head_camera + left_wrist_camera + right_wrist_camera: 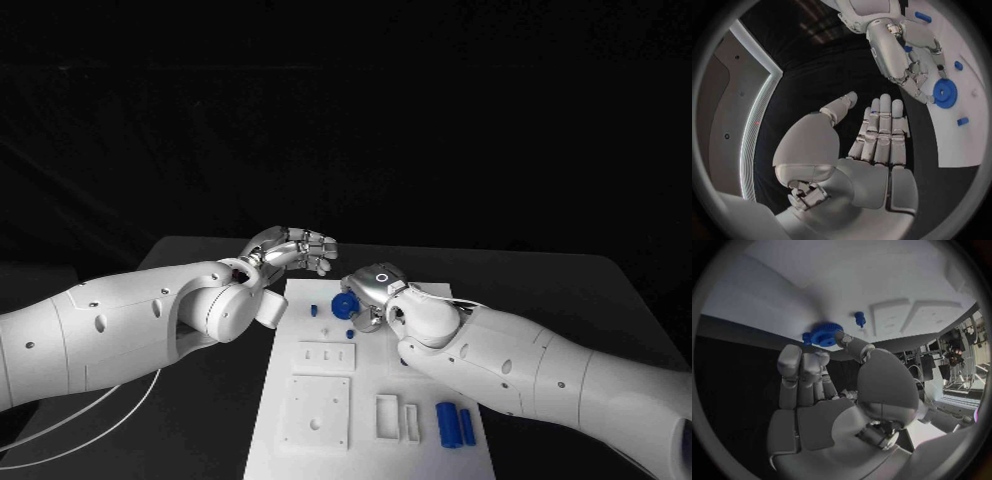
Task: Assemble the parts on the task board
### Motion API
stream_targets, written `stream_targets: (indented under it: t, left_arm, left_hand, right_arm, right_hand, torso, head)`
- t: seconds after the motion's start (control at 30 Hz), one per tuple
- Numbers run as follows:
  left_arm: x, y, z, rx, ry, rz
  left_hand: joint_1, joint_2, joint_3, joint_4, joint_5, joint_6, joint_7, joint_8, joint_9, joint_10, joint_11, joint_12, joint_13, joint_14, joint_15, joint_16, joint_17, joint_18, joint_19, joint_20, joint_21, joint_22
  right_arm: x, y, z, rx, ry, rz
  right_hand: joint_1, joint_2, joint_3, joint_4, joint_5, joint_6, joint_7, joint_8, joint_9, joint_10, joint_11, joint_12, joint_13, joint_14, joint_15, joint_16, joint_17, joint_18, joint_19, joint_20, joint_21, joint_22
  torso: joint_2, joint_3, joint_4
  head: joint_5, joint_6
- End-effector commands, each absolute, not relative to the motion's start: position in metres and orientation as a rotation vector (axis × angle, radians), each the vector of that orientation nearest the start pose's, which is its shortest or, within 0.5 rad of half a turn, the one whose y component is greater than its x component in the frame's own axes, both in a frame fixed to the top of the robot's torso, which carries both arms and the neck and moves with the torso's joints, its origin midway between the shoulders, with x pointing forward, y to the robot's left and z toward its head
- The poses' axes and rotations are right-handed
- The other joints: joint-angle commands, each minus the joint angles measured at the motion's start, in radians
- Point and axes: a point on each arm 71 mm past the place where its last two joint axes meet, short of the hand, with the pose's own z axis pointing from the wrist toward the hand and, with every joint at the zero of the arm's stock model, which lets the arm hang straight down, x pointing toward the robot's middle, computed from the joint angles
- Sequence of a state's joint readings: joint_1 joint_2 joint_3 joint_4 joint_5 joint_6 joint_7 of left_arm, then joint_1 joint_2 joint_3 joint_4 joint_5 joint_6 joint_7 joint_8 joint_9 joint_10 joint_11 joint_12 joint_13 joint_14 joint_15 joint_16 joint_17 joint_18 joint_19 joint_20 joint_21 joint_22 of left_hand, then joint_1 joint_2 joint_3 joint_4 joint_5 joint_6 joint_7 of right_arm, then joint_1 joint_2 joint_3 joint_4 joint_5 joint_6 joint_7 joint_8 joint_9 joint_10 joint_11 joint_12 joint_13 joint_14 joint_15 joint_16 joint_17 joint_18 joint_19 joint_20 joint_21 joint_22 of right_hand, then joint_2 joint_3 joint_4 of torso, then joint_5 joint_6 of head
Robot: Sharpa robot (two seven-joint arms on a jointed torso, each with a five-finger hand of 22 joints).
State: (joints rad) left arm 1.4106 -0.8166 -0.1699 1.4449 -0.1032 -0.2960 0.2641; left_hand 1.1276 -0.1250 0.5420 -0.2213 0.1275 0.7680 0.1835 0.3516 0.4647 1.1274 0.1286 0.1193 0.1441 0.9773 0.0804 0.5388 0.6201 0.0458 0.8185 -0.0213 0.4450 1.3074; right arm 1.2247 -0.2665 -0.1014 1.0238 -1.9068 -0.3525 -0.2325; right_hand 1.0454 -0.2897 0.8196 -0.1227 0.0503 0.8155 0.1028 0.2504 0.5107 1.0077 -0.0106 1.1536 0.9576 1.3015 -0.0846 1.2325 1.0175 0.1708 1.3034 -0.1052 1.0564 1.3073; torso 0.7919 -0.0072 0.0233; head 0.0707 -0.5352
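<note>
The white task board [433, 385] lies in the middle of the black table. A blue gear [345, 305] sits flat at the board's far end, and my right hand [378, 298] is partly open beside it, thumb tip at its rim; the gear [822, 334] shows beyond that hand's fingertips [811, 357]. In the left wrist view the right hand [901, 55] reaches down beside the gear [945, 93]. Two small blue pegs [315, 311] [351, 333] stand near the gear. My left hand [296, 250] hovers past the board's far left corner, its fingers [882, 127] partly curled and holding nothing.
Two blue cylinders [456, 425] lie side by side near the board's front right. White raised blocks [326, 358] [317, 412] and a narrow white frame [392, 415] stand on the board's near half. Black table surrounds the board on both sides.
</note>
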Motion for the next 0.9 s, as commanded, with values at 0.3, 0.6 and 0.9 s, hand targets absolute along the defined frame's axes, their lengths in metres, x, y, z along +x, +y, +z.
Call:
stream_targets:
  t: [0.3, 0.6, 0.9]
  left_arm:
    - [0.522, 0.219, -0.129, -0.911, 1.514, -1.398]
    - [0.522, 0.22, -0.129, -0.913, 1.513, -1.396]
    - [0.522, 0.222, -0.129, -0.914, 1.51, -1.393]
  left_hand:
    - [-0.005, -0.002, 0.007, 0.002, 0.003, 0.002, 0.005, -0.007, 0.001, 0.002, 0.006, -0.006, 0.001, -0.005, -0.001, 0.002, 0.001, 0.015, -0.005, 0.0, 0.005, 0.019]
    - [-0.005, -0.003, 0.007, 0.002, 0.003, 0.002, 0.005, -0.008, 0.001, 0.0, 0.006, -0.007, 0.001, -0.005, -0.001, 0.002, 0.001, 0.015, -0.005, 0.0, 0.005, 0.019]
    - [-0.005, -0.003, 0.008, 0.002, 0.003, 0.002, 0.005, -0.008, 0.002, -0.001, 0.006, -0.008, 0.001, -0.005, -0.001, 0.002, 0.001, 0.016, -0.005, 0.0, 0.005, 0.019]
  right_arm:
    - [0.545, -0.041, -0.211, -0.541, 1.579, 0.413]
    - [0.548, -0.052, -0.211, -0.517, 1.575, 0.395]
    - [0.545, -0.057, -0.21, -0.516, 1.575, 0.399]
  right_hand:
    - [-0.001, 0.031, -0.009, -0.015, 0.189, 0.056, 0.041, -0.004, -0.014, -0.047, 0.041, 0.014, -0.002, 0.001, 0.005, -0.01, 0.01, 0.091, -0.008, 0.003, -0.007, 0.014]
    - [-0.023, 0.052, -0.009, -0.026, 0.314, 0.058, 0.045, -0.004, -0.023, -0.049, 0.045, 0.019, -0.005, 0.002, 0.008, -0.013, 0.016, 0.091, -0.008, 0.003, -0.007, 0.015]
    - [-0.03, 0.051, -0.012, -0.028, 0.325, 0.063, 0.045, -0.002, -0.024, -0.048, 0.045, 0.021, -0.005, 0.003, 0.009, -0.013, 0.018, 0.091, -0.006, 0.003, -0.006, 0.015]
  torso:
    - [0.0, 0.0006, 0.0002]
    - [0.0, 0.0006, -0.0001]
    - [0.0, -0.0002, -0.0003]
  head:
    - [-0.001, 0.0]
    - [-0.001, -0.001]
    - [-0.001, 0.0]
